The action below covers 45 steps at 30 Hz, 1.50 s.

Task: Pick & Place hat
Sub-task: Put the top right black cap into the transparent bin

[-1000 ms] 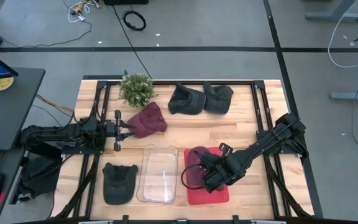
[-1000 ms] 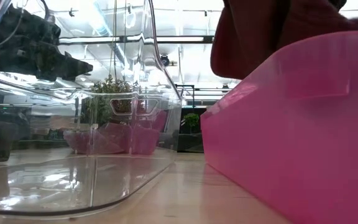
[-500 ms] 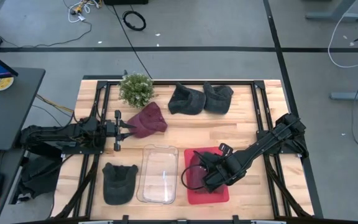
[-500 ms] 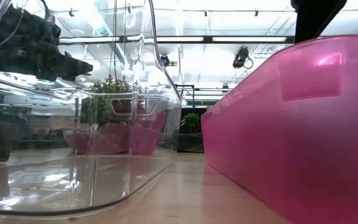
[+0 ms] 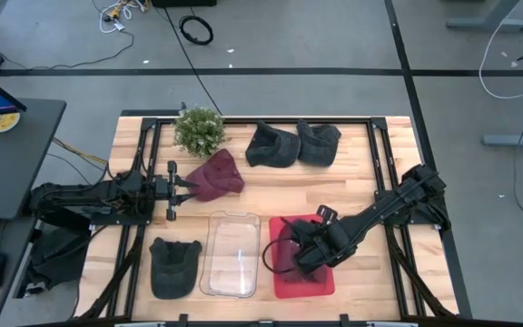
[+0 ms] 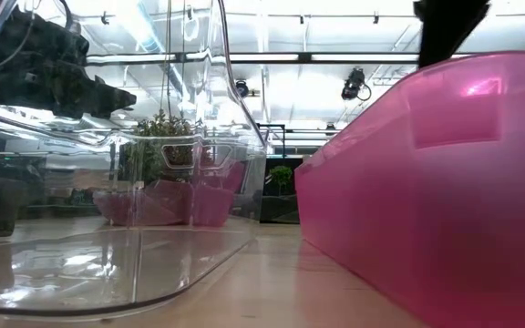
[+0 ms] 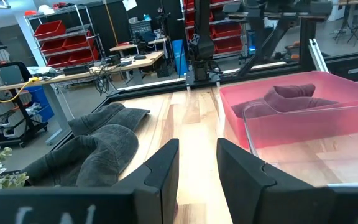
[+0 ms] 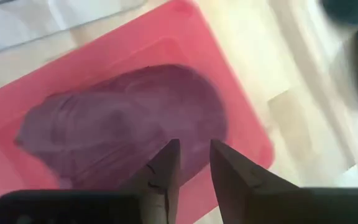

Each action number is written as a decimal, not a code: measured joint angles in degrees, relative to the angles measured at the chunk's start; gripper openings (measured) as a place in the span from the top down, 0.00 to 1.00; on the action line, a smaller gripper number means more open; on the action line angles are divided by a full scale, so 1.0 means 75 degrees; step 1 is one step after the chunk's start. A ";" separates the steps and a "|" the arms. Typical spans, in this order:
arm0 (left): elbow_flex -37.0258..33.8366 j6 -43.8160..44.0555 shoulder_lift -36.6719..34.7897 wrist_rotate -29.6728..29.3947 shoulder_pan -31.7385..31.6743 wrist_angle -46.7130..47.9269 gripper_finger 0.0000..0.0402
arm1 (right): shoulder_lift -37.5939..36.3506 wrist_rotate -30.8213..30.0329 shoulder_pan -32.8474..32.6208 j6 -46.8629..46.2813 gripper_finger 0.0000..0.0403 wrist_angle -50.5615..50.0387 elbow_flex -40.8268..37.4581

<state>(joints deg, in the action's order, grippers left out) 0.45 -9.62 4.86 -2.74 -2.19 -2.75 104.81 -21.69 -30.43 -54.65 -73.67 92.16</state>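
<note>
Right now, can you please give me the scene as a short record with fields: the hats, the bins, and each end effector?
maroon hat in bin: lies inside the pink bin
pink bin: front right of table
second maroon hat: on table, just ahead of the left end effector
clear bin: no hat in it
dark hats: on table
right end effector: open, above the binned hat
left end effector: open, holds nothing

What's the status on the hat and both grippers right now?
Right gripper open above the maroon hat, which lies in the pink bin. Left gripper open, waiting over the table's left side. Nothing in the way.
</note>
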 joint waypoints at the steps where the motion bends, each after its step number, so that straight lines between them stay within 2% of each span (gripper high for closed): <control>1: -0.0002 0.0000 0.0000 0.0000 0.0001 0.0000 0.71 | 0.0000 -0.0151 0.0043 0.0143 0.77 -0.0012 0.0000; 13: -0.0003 0.0002 0.0000 0.0000 0.0003 0.0001 0.71 | -0.0003 -0.1811 0.0728 0.1162 0.77 -0.0797 -0.0006; 21: 0.0000 0.0002 0.0000 0.0000 0.0003 -0.0002 0.71 | -0.0308 -0.2953 0.1170 0.2303 0.76 -0.0804 -0.0047; 26: 0.0000 0.0001 0.0000 0.0000 0.0003 -0.0002 0.71 | -0.1070 -0.3398 0.1573 0.2881 0.70 -0.0229 -0.0952; 31: -0.0003 -0.0001 0.0000 0.0000 0.0003 -0.0002 0.71 | -0.2499 -0.3290 0.2317 0.3920 0.63 0.1483 -0.2711; 33: 0.0000 0.0000 0.0000 0.0000 0.0003 -0.0002 0.71 | -0.3139 -0.2837 0.2753 0.4652 0.60 0.2532 -0.3435; 37: 0.0000 -0.0001 0.0000 0.0000 0.0003 -0.0002 0.71 | -0.4130 -0.1428 0.3827 0.5886 0.55 0.4301 -0.4524; 40: 0.0000 0.0000 0.0000 0.0000 0.0003 -0.0002 0.71 | -0.4448 -0.0818 0.4655 0.6410 0.52 0.4907 -0.4949; 45: -0.0002 0.0000 0.0000 0.0000 0.0001 -0.0002 0.71 | -0.4418 -0.0353 0.5925 0.6927 0.48 0.5147 -0.5240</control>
<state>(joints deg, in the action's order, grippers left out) 0.44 -9.62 4.86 -2.74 -2.19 -2.76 71.68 -24.33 14.01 -2.69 -35.07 52.86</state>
